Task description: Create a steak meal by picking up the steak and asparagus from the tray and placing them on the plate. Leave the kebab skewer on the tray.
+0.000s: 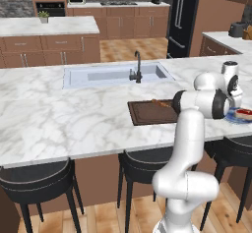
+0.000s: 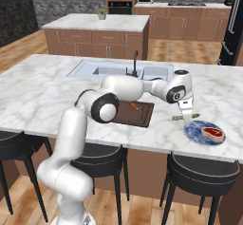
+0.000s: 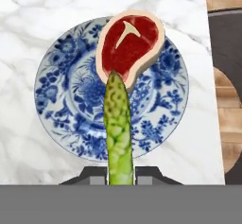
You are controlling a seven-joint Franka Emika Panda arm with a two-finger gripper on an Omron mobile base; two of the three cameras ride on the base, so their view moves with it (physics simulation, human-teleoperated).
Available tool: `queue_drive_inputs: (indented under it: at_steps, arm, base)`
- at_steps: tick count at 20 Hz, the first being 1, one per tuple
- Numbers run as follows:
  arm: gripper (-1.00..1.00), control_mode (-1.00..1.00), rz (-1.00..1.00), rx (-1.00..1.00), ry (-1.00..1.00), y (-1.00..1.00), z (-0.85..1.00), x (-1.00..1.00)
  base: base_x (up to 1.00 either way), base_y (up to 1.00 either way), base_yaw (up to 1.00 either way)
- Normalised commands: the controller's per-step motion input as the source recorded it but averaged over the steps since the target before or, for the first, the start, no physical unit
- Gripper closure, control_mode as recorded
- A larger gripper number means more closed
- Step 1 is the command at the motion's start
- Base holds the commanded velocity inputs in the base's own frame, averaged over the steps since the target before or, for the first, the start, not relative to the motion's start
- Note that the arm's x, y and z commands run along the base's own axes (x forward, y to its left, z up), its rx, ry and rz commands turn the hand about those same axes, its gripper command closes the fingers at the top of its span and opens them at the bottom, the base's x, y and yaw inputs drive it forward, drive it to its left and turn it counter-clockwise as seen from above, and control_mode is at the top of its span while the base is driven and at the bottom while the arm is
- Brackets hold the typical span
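Note:
In the hand view my gripper [image 3: 120, 175] is shut on the asparagus [image 3: 117, 124], a green stalk that points away from the hand. Below it lies the blue patterned plate [image 3: 61, 90], and the stalk's tip overlaps the red steak [image 3: 130, 43] resting on it. From the right base view the gripper [image 2: 185, 117] hangs just above the counter at the far-left rim of the plate [image 2: 197, 133], with the steak [image 2: 213, 133] on its right half. The dark tray [image 2: 142, 117] lies to the left and carries the kebab skewer [image 2: 134, 106]. The left base view shows tray [image 1: 145, 114], skewer [image 1: 160, 102] and plate [image 1: 235, 119].
A sink [image 2: 114, 70] with a dark faucet [image 2: 135, 63] is set in the marble counter behind the tray. The counter's front edge runs close to the plate, with black stools [image 2: 201, 172] below it. A wooden floor shows past the edge in the hand view.

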Motion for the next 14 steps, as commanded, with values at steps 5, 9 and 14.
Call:
queue_drive_inputs:
  at_steps: [5, 9, 14]
  arm:
    - [1.00, -1.00, 0.00, 0.00, 0.04, -0.25, -0.28, 0.09]
    - [1.00, -1.00, 0.00, 0.00, 0.05, -0.28, -0.27, 0.08]
    - [1.00, -1.00, 0.00, 0.00, 0.03, -0.20, -0.27, 0.09]
  base:
    - [0.00, 0.00, 0.00]
    - [0.00, 0.00, 0.00]
    - [0.00, 0.00, 0.00]
